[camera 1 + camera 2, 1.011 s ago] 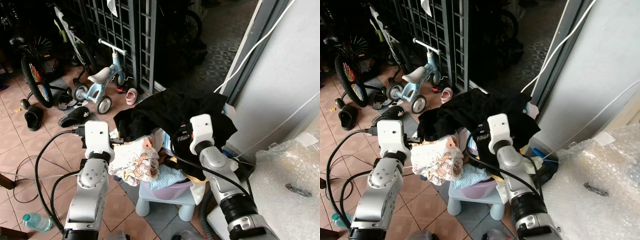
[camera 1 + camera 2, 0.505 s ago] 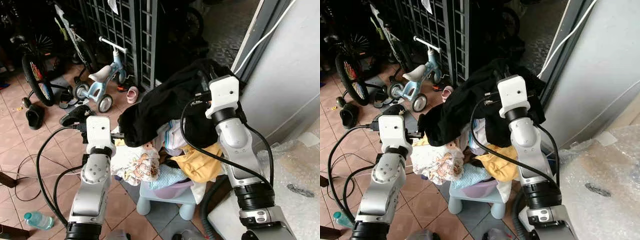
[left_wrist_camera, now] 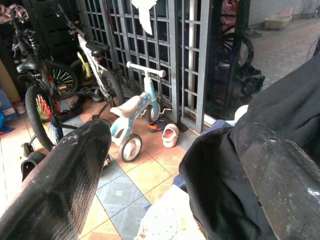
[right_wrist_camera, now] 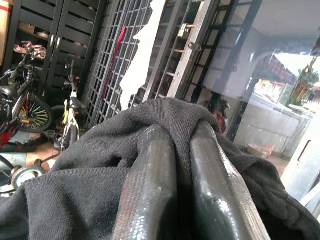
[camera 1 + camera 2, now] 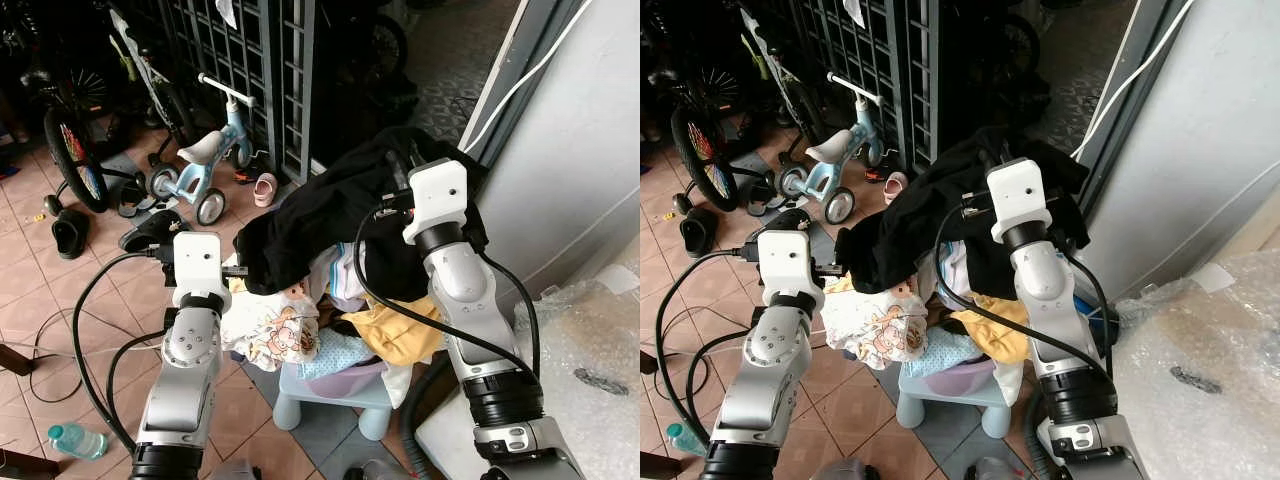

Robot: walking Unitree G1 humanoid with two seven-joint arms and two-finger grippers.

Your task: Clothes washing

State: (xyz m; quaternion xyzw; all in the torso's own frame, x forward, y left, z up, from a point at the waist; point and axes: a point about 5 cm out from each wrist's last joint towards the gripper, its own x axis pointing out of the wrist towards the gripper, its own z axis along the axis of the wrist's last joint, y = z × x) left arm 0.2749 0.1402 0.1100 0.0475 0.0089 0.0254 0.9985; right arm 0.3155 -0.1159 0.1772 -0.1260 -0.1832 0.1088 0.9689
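Note:
A big black garment (image 5: 320, 215) hangs draped over the laundry pile. Its upper end is bunched and held high in my right gripper (image 4: 175, 135), whose fingers (image 4: 150, 175) are shut on the cloth. My left gripper (image 3: 172, 132) is open at the garment's lower left edge, with the black cloth (image 3: 225, 185) lying against its right finger. Under the garment lie a white printed cloth (image 5: 270, 325), a yellow garment (image 5: 400, 335) and other clothes. They are heaped in a purple basin (image 5: 345, 380) on a pale blue stool (image 5: 330, 402).
A metal gate (image 5: 250, 60) stands behind. A child's balance bike (image 5: 205, 160), a bicycle (image 5: 70, 140), black sandals (image 5: 150, 232) and a pink shoe (image 5: 264, 190) crowd the tiled floor at left. Bubble wrap (image 5: 580, 350) and a wall are at right. A water bottle (image 5: 75, 442) lies lower left.
My right gripper has lifted the black garment's end well up off the pile, then sunk slightly and shifted left. The left arm has barely moved.

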